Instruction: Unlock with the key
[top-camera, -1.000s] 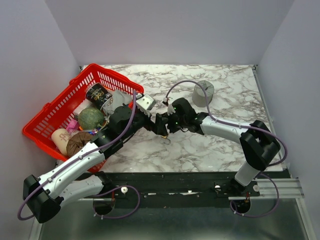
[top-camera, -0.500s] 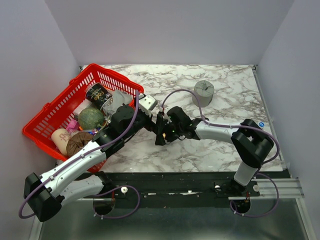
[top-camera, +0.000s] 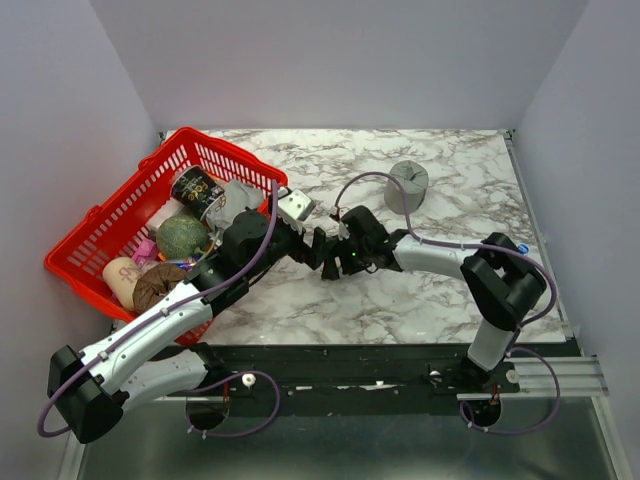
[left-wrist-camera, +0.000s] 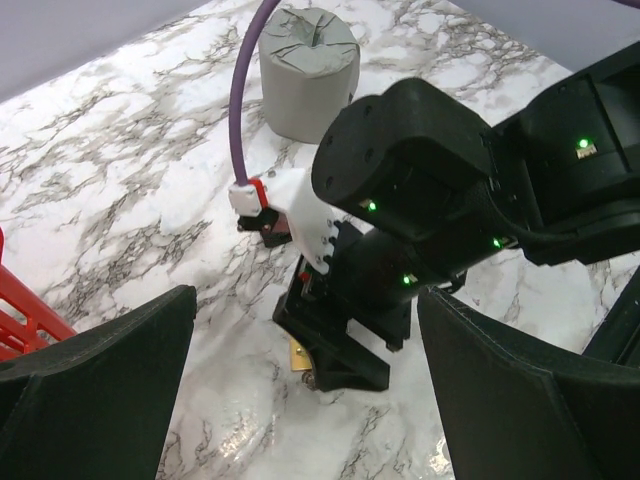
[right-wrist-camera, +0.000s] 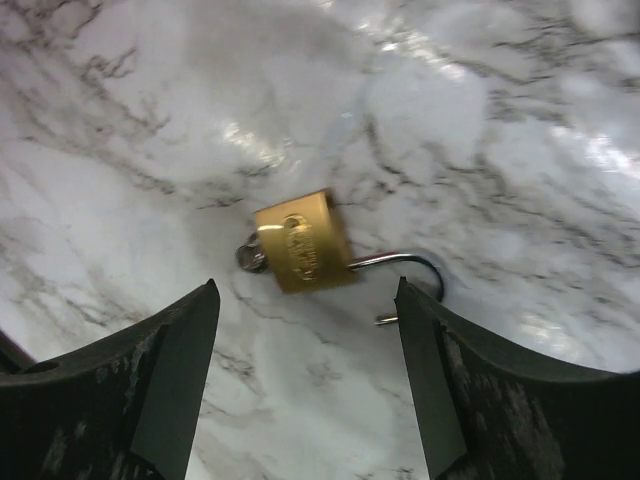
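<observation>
Rectangular brass padlock (right-wrist-camera: 300, 240), thin curved steel shackle (right-wrist-camera: 412, 262) open, dark-headed key (right-wrist-camera: 247, 254) at its base, lay on the glossy veined marble worktop (right-wrist-camera: 480, 120) between the released right gripper (right-wrist-camera: 305, 300); left gripper (left-wrist-camera: 305, 300) likewise released.

White-grey marbled tabletop (top-camera: 470, 170), plain pale walls (top-camera: 350, 60), black rail (top-camera: 350, 362) along near edge

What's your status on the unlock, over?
Left hand, right hand open, empty. Right over brass padlock, shackle swung open. Key maybe grey bit at base. Nothing blocking.
</observation>
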